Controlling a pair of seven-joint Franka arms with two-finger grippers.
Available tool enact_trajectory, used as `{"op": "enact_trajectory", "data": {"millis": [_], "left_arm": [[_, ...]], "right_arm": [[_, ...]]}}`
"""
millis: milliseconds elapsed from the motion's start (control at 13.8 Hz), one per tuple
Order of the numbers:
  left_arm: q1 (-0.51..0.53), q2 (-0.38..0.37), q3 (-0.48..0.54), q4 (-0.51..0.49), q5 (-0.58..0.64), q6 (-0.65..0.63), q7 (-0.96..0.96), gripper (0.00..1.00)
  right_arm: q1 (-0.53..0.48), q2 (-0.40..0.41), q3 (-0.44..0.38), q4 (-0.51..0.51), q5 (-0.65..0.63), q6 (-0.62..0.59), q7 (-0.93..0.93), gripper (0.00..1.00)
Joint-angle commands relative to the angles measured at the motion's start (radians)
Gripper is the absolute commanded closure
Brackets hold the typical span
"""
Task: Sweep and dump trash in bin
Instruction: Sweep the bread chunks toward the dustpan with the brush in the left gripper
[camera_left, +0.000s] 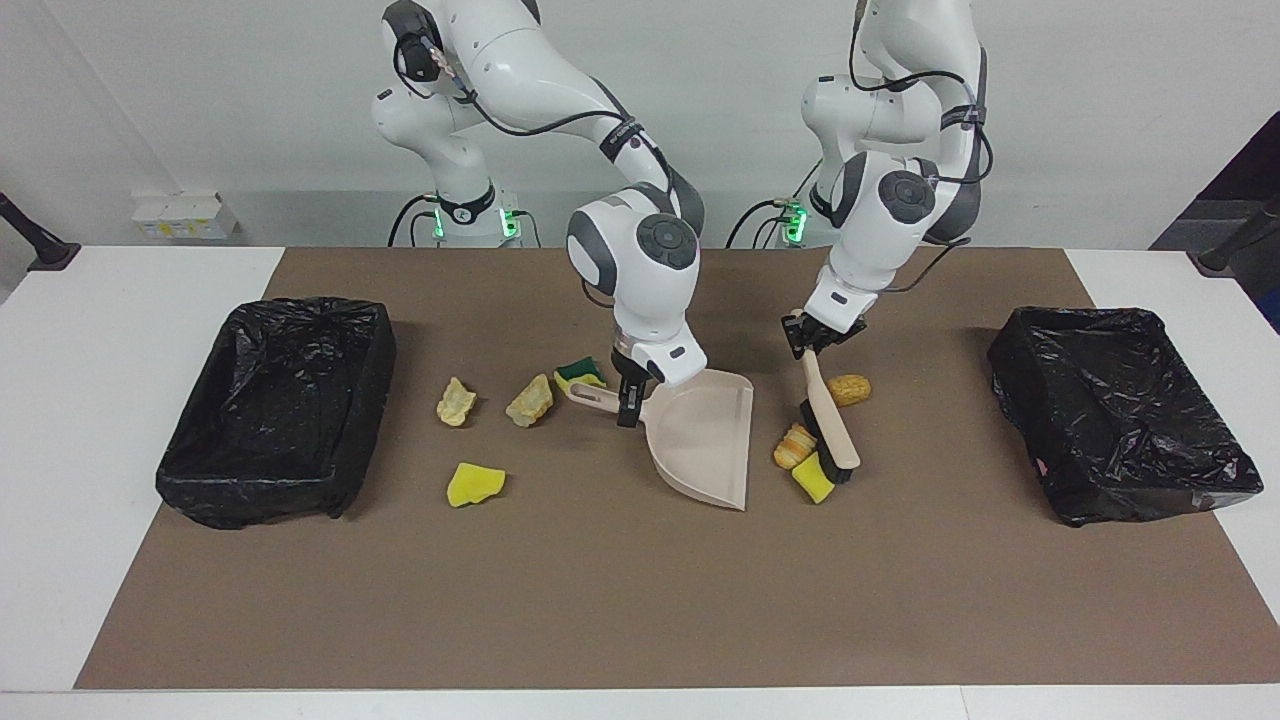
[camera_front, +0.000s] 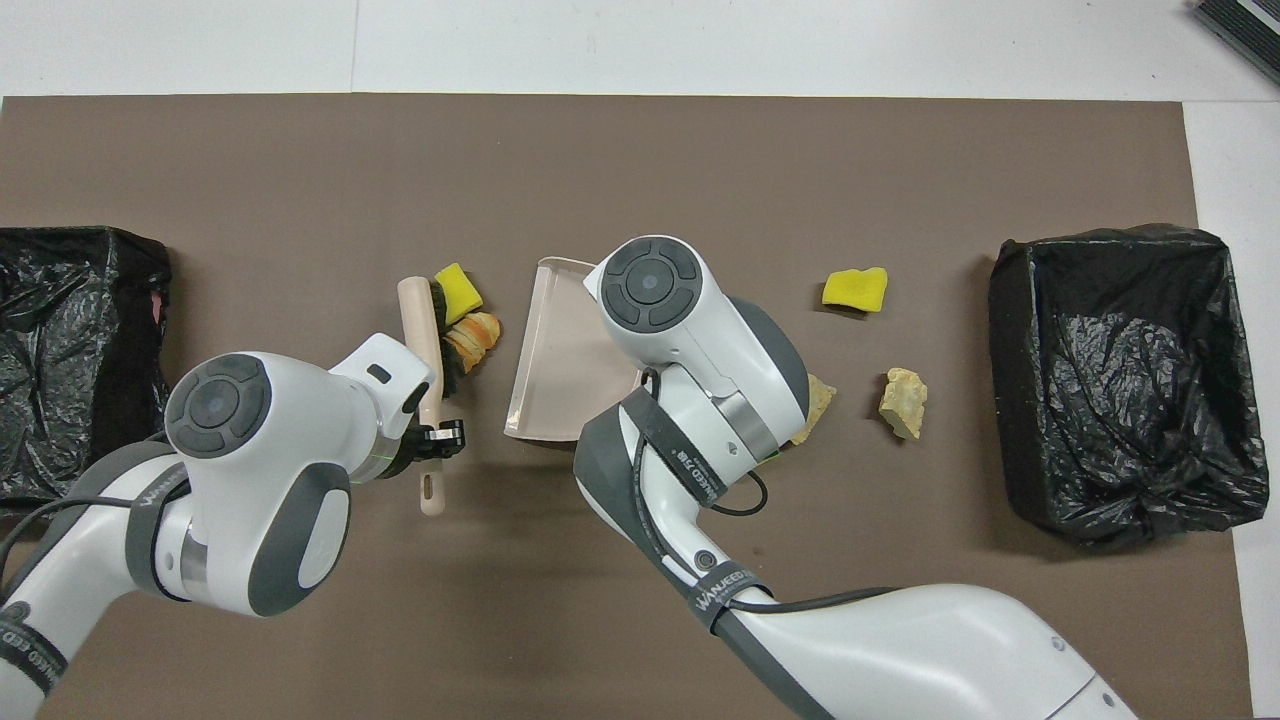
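Here, left pincer (camera_left: 805, 338) clamped on brush (camera_left: 830, 430) handle, right pincer (camera_left: 628, 400) gripping dustpan (camera_left: 705, 435) handle.

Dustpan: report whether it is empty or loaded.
Empty. The dustpan shows a bare beige floor in both views; the bread-like scrap and yellow sponge lie just outside its mouth.

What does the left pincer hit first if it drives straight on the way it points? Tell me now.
The left pincer, shut on the brush, points steeply down. It would probably meet bare mat between brush and dustpan first, though depth is hard to judge.
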Motion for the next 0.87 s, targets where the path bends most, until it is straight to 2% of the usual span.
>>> {"op": "enact_trajectory", "data": {"millis": [0,217,290,362,435,507,580,797], "left_arm": [[-0.074,0.005,0.016,0.021,-0.029,0.018,0.0,1.0],[-0.137,0.002,0.012,0.025,-0.03,0.012,0.052,1.0],[-0.163,0.001,0.012,0.031,-0.038,0.011,0.054,1.0],[-0.185,0.001,0.013,0.037,-0.061,0.011,0.054,1.0],[-0.189,0.001,0.015,0.047,-0.087,0.005,0.054,1.0],[-0.179,-0.015,0.015,0.054,-0.089,-0.011,0.055,1.0],[-0.168,-0.037,0.024,0.068,-0.09,-0.052,0.052,1.0],[-0.041,-0.077,0.027,0.142,-0.09,-0.33,-0.007,1.0]], "right_arm": [[-0.014,-0.055,0.011,-0.094,-0.004,0.026,-0.063,0.0],[-0.009,-0.087,0.011,-0.168,-0.004,0.065,-0.083,0.05],[-0.006,-0.095,0.011,-0.172,-0.004,0.06,-0.084,0.16],[-0.006,-0.093,0.011,-0.168,-0.005,0.053,-0.095,0.3],[-0.006,-0.093,0.01,-0.166,-0.007,0.053,-0.1,0.55],[-0.006,-0.093,0.01,-0.166,-0.007,0.054,-0.1,0.84],[-0.006,-0.093,0.01,-0.166,-0.008,0.057,-0.1,1.0],[-0.007,-0.089,0.01,-0.16,-0.022,0.063,-0.145,1.0]]}}
